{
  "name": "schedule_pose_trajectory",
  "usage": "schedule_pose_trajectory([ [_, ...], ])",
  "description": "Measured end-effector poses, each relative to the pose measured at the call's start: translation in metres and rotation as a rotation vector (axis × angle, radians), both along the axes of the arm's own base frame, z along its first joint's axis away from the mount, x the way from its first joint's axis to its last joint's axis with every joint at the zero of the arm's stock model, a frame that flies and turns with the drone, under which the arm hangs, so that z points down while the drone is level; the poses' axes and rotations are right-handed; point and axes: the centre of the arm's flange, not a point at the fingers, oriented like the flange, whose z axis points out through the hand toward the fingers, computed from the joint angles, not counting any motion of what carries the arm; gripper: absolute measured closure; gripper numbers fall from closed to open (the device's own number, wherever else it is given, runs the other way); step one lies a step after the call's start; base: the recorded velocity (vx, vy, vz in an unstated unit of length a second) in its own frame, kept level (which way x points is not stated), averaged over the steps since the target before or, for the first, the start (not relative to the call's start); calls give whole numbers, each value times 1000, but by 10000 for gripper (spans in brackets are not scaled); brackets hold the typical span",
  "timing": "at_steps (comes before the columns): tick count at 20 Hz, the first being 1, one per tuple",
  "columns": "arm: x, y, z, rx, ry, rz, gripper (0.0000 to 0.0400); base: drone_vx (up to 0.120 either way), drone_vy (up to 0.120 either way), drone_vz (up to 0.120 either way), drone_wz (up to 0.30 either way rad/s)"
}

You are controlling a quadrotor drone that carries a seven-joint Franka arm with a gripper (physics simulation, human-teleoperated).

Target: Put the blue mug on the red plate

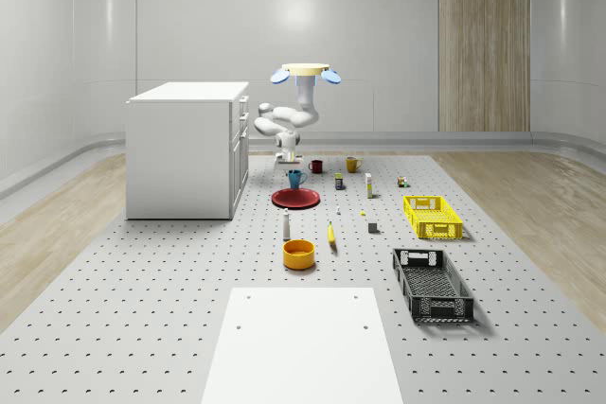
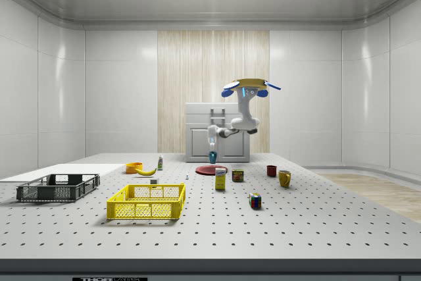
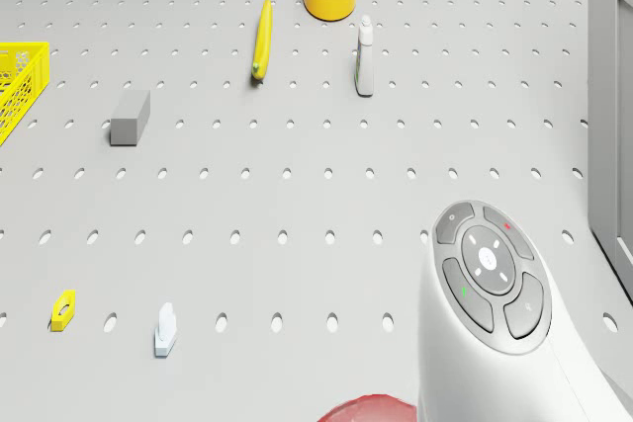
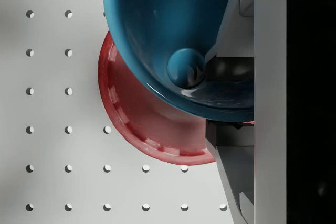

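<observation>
The blue mug [image 1: 295, 178] hangs just above the far part of the red plate [image 1: 295, 199], with the gripper [image 1: 288, 162] shut on its rim from above. The drone [image 1: 306, 71] hovers over the table behind the plate, beside the white cabinet, its arm bent downward. From the side, the mug [image 2: 212, 156] sits a little above the plate [image 2: 212, 170], under the gripper [image 2: 212, 144]. In the wrist view the mug [image 4: 173, 30] is close up and covers part of the plate [image 4: 139, 119]; a pale finger [image 4: 236, 19] rests against the mug's wall.
A white cabinet [image 1: 185, 149] stands at the whole-scene view's left of the plate. A red mug [image 1: 315, 166] and a yellow mug [image 1: 352, 165] are behind it. Nearer are a bottle [image 1: 286, 224], banana [image 1: 331, 234], yellow bowl [image 1: 298, 254], yellow crate [image 1: 432, 216] and black crate [image 1: 432, 283].
</observation>
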Motion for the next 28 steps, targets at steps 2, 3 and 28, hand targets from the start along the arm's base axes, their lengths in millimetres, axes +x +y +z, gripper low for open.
schedule_pose_trajectory([
  [2, -1, 0, 7, 0, 0, 0, 300, 0, 0, 0, 0],
  [3, -1, 0, 11, 0, 0, 0, 300, 0, 0, 0, 0],
  [28, -3, 1, 13, 0, 0, 0, 6, 0, 0, 0, 0],
])
